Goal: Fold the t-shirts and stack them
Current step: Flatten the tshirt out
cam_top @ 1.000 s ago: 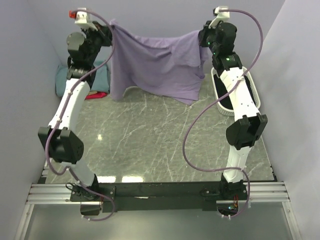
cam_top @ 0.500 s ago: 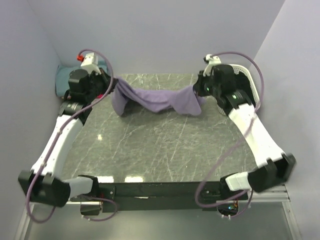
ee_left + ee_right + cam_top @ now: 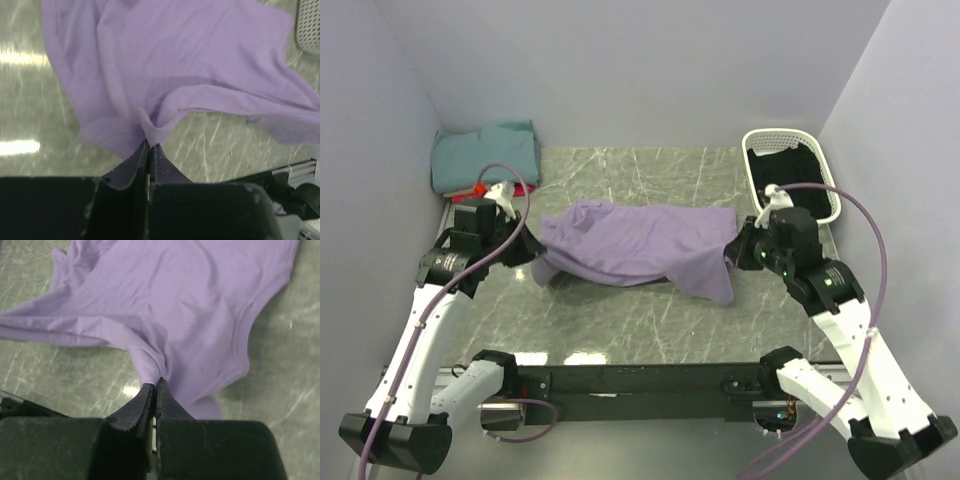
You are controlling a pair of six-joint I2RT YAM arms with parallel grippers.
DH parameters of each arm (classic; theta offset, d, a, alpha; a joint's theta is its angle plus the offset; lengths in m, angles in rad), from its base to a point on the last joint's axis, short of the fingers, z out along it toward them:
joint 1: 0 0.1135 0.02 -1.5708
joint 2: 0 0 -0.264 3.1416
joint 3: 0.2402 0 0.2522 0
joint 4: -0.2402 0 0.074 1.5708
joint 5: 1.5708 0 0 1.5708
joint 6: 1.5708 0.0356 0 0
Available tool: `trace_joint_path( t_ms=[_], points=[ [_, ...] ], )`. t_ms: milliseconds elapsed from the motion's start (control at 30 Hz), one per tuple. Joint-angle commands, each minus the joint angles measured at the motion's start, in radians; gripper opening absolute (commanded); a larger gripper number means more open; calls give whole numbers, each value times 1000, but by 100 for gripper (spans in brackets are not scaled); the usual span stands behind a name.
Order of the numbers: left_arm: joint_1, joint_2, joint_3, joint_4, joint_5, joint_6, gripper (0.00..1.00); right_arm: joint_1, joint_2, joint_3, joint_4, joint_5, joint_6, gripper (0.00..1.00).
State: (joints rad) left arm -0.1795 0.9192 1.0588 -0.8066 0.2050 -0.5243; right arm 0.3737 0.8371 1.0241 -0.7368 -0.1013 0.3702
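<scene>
A lavender t-shirt [image 3: 640,250] lies spread and wrinkled across the middle of the marble table [image 3: 650,310]. My left gripper [image 3: 534,248] is shut on the shirt's left edge; in the left wrist view its tips [image 3: 149,144] pinch a fold of the lavender t-shirt [image 3: 190,65]. My right gripper [image 3: 736,250] is shut on the shirt's right edge; in the right wrist view its tips [image 3: 156,382] pinch a bunched fold of the lavender t-shirt [image 3: 185,300]. A folded teal t-shirt [image 3: 485,155] lies on a red one [image 3: 468,190] in the far left corner.
A white basket [image 3: 826,176] with a dark inside stands at the far right, just behind my right arm. Grey walls close in the table on the left, back and right. Purple cables loop from both wrists.
Both arms have come down and toward the near side. The lavender t-shirt, first hanging stretched in the air at the back, now lies on the table between the grippers.
</scene>
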Motion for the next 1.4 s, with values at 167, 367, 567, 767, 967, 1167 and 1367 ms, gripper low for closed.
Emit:
trace_joint_path(
  t_ms=[167, 367, 567, 767, 967, 1167, 1367],
  points=[
    [-3, -99, 75, -356, -6, -39, 10, 16, -130, -16, -226, 84, 216, 0],
    [-17, -118, 49, -436, -26, -25, 11, 27, -151, -61, -320, 58, 234, 0],
    [-17, -131, -29, -359, -15, -51, 6, 27, -170, -113, -290, 83, 248, 0],
    [-17, -59, -20, -250, 16, -28, 4, 27, -58, -53, -158, 100, 184, 0],
    [-17, 17, -49, -187, 10, -10, 4, 27, 62, -42, -67, 92, 130, 0],
    [-17, 53, -89, -148, 11, -2, 3, 27, 91, -93, -30, 86, 118, 0],
    [-17, 96, -69, -138, 5, 20, 1, 27, 128, -79, -16, 84, 96, 0]
  ],
)
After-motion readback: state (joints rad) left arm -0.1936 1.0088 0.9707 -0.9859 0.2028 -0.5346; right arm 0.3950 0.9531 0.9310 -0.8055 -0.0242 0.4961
